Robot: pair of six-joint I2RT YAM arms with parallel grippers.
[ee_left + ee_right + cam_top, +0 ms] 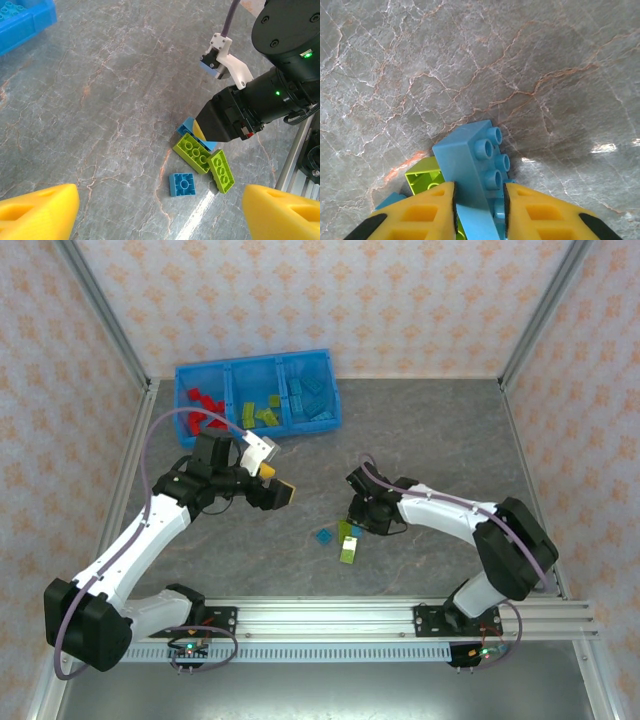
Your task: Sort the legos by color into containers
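Nearest me, the right gripper [479, 192] has its yellow fingers part open around a light-blue brick [470, 155], which sits tilted and juts well past the tips. That would be a shallow hold, so I'd worry it twists loose on the lift. Two lime bricks [192, 152] lie right against it and could get dragged along or knocked away. Further in, the left gripper [272, 485] hangs wide open and empty, close to the carry path, and a brush there is possible. The tray [310, 428] sits far back, with the blue compartment at its right end.
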